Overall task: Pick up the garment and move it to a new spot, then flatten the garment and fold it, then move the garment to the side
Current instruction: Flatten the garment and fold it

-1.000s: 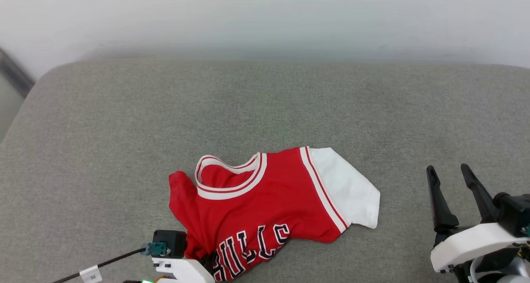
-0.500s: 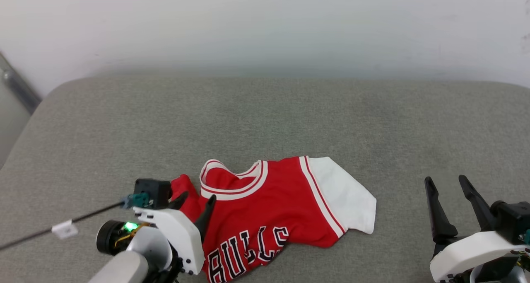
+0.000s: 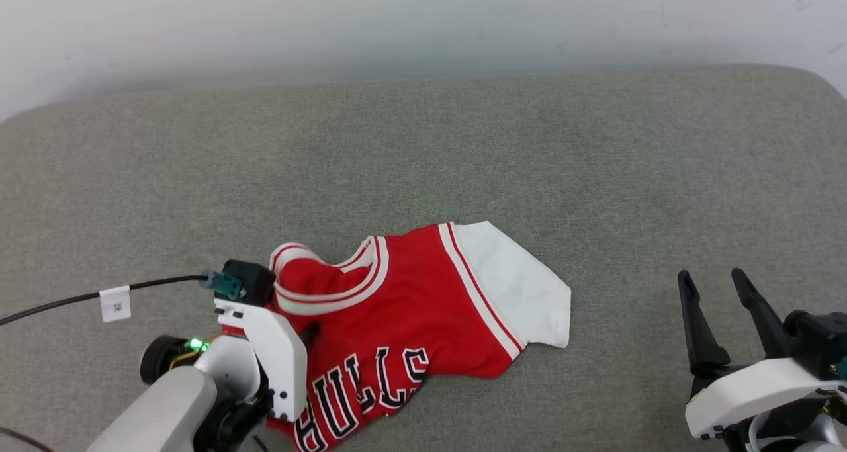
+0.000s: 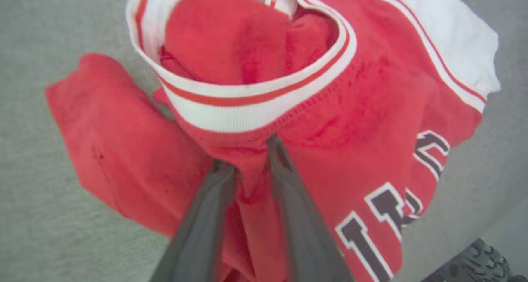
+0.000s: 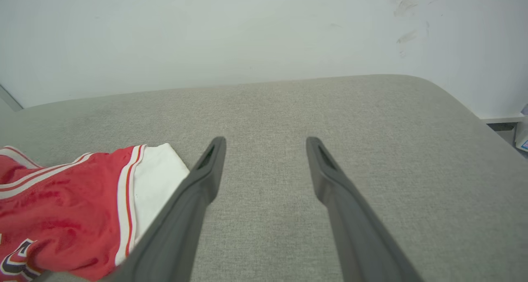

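L claw [image 4: 247,156]: narrow; fingers [image 4: 206,216] nipped on a ridge of red cloth just under the collar [image 4: 247,112], cloth bunched up betw. them
L claw, head view: white housing sits over garment's left part; one dark tip shows against the red, nr the collar
garment [image 3: 410,306]: red jersey, crumpled, front up, lying on the cushion [image 3: 463,161]; toward cushion's near side, left of its middle, well apart from far edge & far-right corner
collar detail: white band w/ red stripe, neck opening gapes, red lining visible inside
sleeve [image 3: 516,286]: white, red-white trim at the seam, spread flat on garment's right side, pointing toward R claw
lettering [image 3: 364,386]: black w/ white outline, runs slantwise on the lower front; first letter partly hidden by L arm
red flap [image 4: 115,150]: loose fold of garment left of the fingers in L wrist view, resting on cushion
R claw [image 3: 711,276]: wide apart, nothing betw. its fingers; above bare cushion toward the right edge, well apart from garment
R wrist view: sleeve & red body at lower left, beside the left finger; grey cushion ahead
cable [image 3: 159,283]: black, w/ white tag, runs from L wrist off to the left
wall [image 3: 397,22]: pale, plain, along cushion's far edge
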Robot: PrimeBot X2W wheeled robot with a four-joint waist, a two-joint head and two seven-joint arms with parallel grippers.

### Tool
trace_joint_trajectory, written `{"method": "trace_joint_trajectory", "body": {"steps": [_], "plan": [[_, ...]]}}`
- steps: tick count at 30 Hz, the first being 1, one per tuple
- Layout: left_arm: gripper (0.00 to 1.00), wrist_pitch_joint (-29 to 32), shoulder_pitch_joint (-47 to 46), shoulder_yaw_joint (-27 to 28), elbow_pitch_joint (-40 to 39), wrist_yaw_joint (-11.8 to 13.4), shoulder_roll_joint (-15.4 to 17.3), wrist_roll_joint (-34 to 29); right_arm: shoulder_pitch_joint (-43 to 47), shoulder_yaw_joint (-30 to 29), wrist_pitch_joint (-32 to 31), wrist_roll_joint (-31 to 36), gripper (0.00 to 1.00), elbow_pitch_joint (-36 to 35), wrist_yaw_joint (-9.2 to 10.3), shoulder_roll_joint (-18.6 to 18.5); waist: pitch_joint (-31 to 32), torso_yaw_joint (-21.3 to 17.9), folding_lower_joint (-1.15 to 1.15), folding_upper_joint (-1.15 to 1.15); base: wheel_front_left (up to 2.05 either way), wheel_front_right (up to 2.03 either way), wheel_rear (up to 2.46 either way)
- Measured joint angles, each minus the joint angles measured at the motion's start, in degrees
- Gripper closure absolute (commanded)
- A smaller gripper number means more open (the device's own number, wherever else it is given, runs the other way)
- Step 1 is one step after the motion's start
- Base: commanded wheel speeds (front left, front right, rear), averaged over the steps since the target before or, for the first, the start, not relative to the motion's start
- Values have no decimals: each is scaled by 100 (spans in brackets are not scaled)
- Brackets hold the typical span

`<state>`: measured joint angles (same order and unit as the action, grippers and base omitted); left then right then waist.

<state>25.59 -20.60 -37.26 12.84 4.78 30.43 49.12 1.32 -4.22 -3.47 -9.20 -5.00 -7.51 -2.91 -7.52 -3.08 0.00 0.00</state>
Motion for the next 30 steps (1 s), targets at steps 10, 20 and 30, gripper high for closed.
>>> {"method": "trace_joint_trajectory", "body": {"steps": [10, 20, 30], "plan": [[100, -760, -705, -628, -755, -19, -381, -1218, -31, -42, -43, 64, 0, 0, 0, 0, 194, 60, 0, 0, 0, 0, 0], [74, -500, -229, -1747, -140, -499, -1256, -1172, -10, 14, -102, 65, 0, -66, 0, -1, 243, 9, 0, 0, 0, 0, 0], [0, -1369, -254, -1373, -205, -364, -1291, -1217, 16, -38, -131, 63, 0, -109, 0, -1, 294, 138, 0, 0, 0, 0, 0]]}}
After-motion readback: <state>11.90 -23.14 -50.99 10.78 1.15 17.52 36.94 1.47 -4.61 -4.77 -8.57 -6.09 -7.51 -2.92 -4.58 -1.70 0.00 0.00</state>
